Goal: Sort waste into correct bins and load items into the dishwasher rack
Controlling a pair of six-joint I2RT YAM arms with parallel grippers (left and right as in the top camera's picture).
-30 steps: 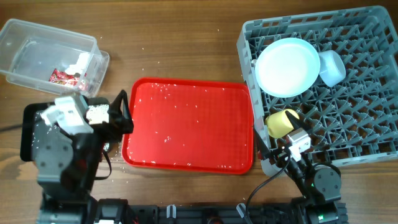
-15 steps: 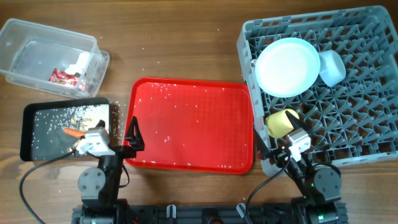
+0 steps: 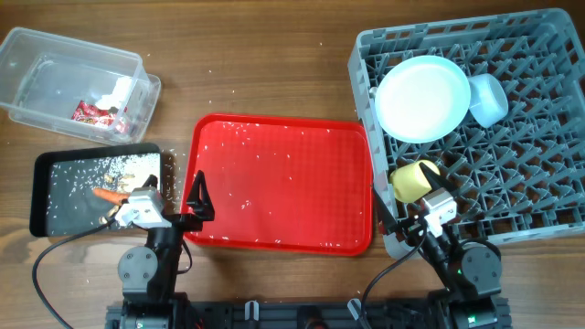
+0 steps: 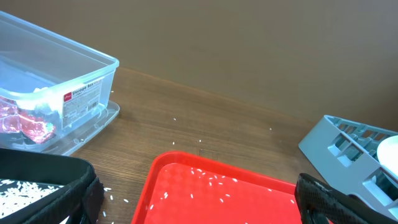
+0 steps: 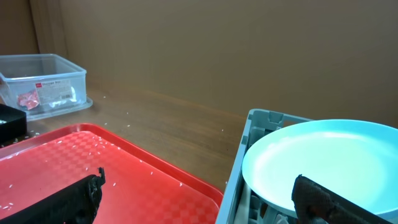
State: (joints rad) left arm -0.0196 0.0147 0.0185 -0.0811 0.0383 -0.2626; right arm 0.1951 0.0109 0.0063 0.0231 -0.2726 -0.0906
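**Overhead.** The left arm is folded back at the near edge of the bench, and its fingers (image 3: 196,201) rest over the left rim of the red serving tray (image 3: 279,137). A second ago the arm hung over the black tray (image 3: 41,196) and hid much of it. Now most of that tray shows, strewn with rice crumbs (image 3: 73,178), with the carrot (image 3: 107,194) lying in it. In the last half second the arm has barely shifted. The clear tub (image 3: 37,55) holds the red-and-white wrapper (image 3: 89,111) and the white tissue (image 3: 117,90), as before. Stray crumbs dot the red serving tray. In the rack (image 3: 512,174) the plate (image 3: 420,99), a light-blue bowl (image 3: 488,99) and the yellow cup (image 3: 411,181) have not moved. The right gripper (image 3: 400,203) stays at the rack's near-left corner.

**Left wrist.** The left gripper (image 4: 196,190) is spread wide with nothing between its fingers (image 4: 339,200). The left finger blends into the corner of the black tray, where crumbs lie. Ahead are the red serving tray, the clear tub with the wrapper showing through its wall, and a corner of the rack.

**Right wrist.** The right gripper (image 5: 199,190) is also spread wide with nothing held, its fingers (image 5: 65,204) at the bottom corners. It straddles the edge between the red serving tray and the rack. The plate leans in the rack just beyond the right finger, and the clear tub sits far off to the left.
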